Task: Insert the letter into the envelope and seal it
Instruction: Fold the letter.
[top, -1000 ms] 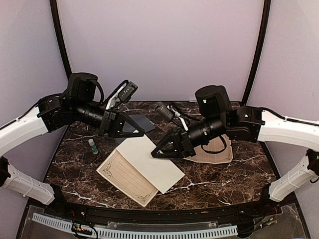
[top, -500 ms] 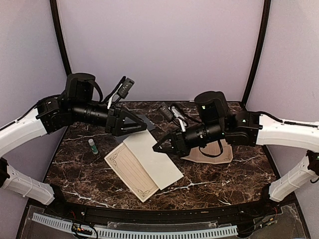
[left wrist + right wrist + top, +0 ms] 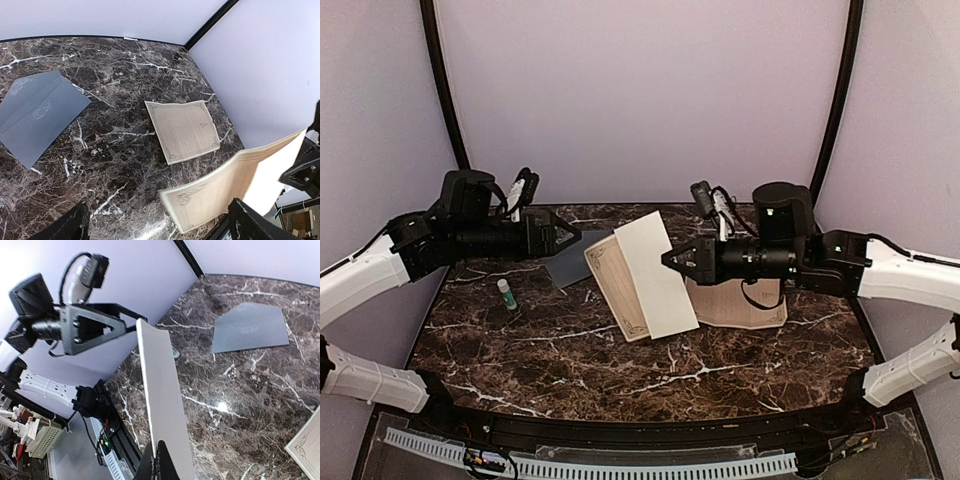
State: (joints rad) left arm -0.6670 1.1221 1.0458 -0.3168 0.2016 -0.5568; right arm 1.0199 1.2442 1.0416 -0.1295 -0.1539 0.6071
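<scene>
I'm pinching the letter [image 3: 645,270] shut in the right end effector [image 3: 670,260], with the left end effector [image 3: 576,240] gaping empty, and I'm squaring it to the envelope [image 3: 568,268].

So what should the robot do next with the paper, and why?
Probably carry the letter left toward the envelope: the right gripper holds it raised in the air, the left gripper is open, and the envelope lies flat.
</scene>
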